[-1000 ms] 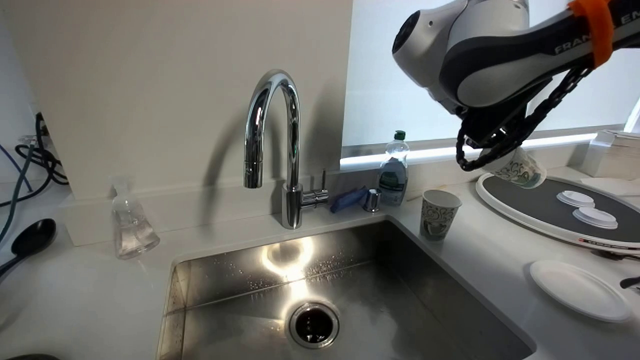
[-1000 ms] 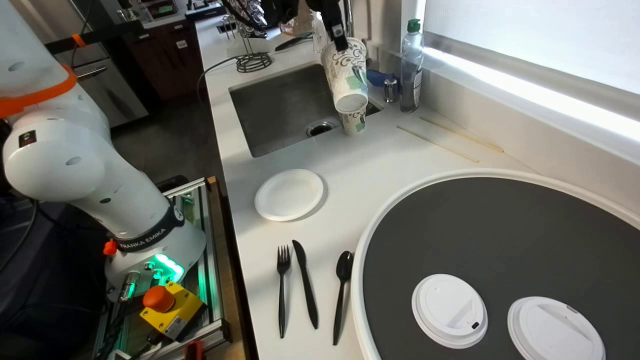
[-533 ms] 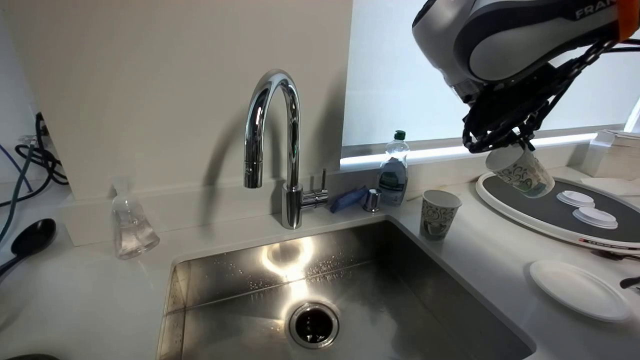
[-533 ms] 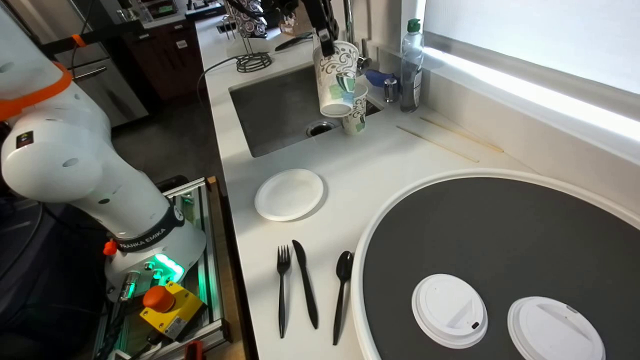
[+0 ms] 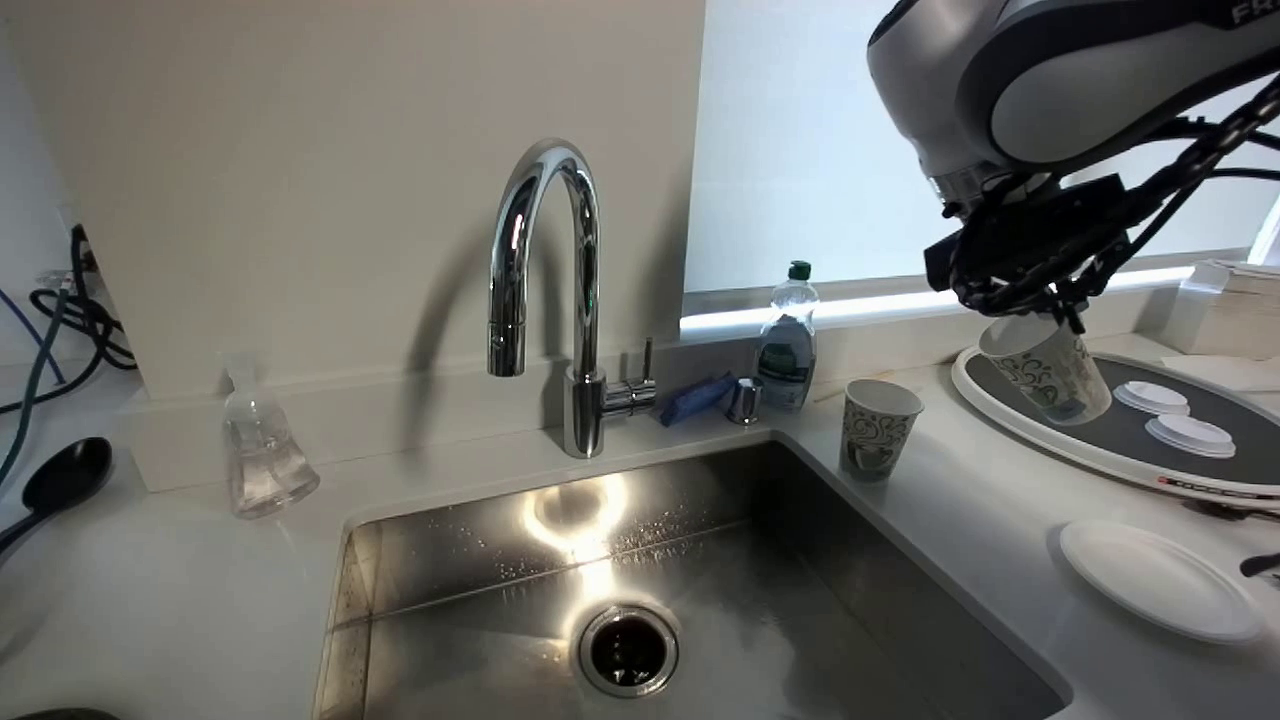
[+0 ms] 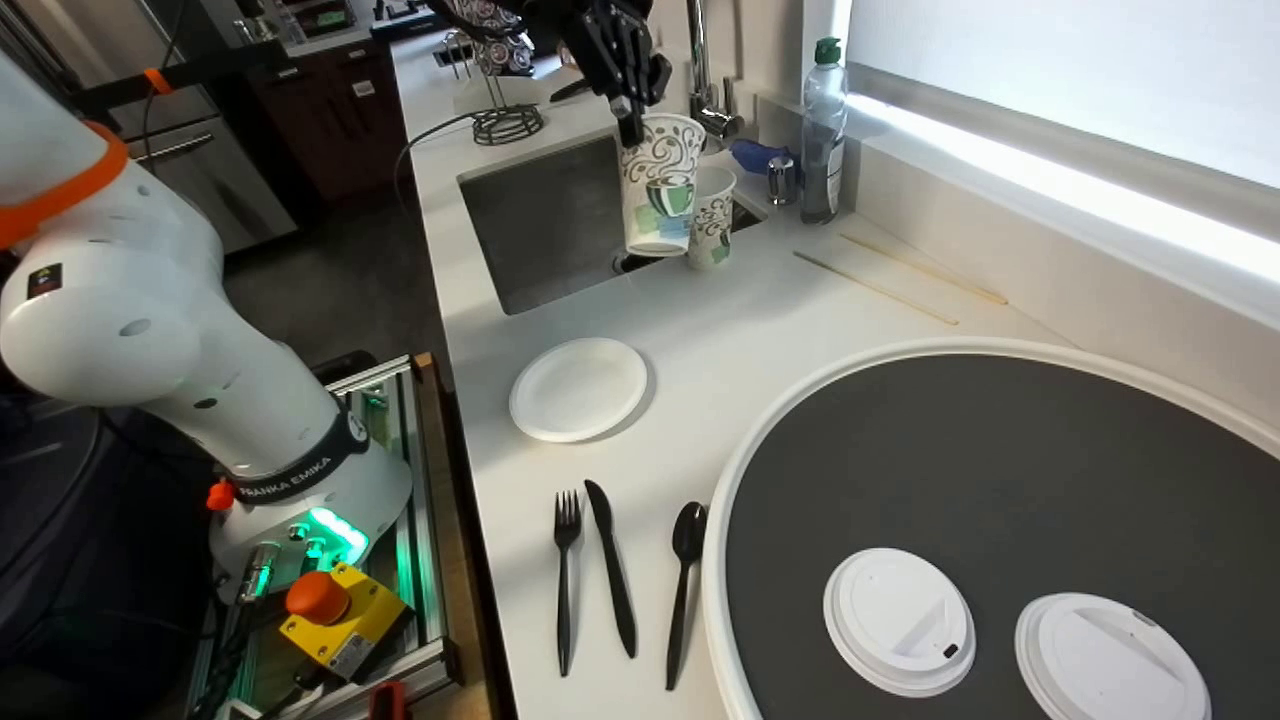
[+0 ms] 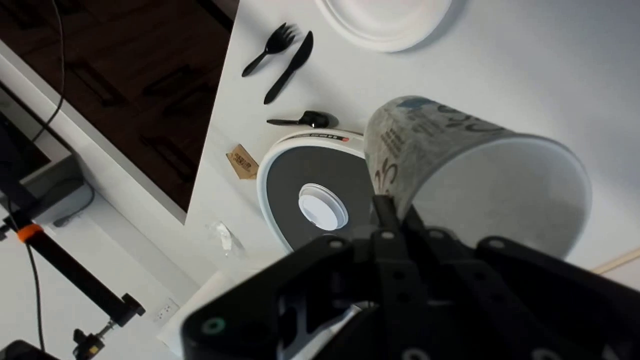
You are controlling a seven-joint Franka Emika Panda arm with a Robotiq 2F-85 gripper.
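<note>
at the gripper (image 7: pixel 398 215), clamped tight on a tilted cup (image 6: pixel 660 200) by its wall, above the counter (image 6: pixel 720 345). in an exterior view, left of and nearer than an upright cup (image 6: pixel 713 225), with a plate (image 6: pixel 578 388) at left and two lids (image 6: pixel 892 618) on a disc (image 6: pixel 980 450) near right.

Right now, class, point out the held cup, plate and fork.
Held cup (image 6: pixel 662 185), in an exterior view, on its printed wall.
Plate (image 6: pixel 580 388), in an exterior view, on its bare centre.
Fork (image 6: pixel 564 585), in an exterior view, on its handle.
</note>
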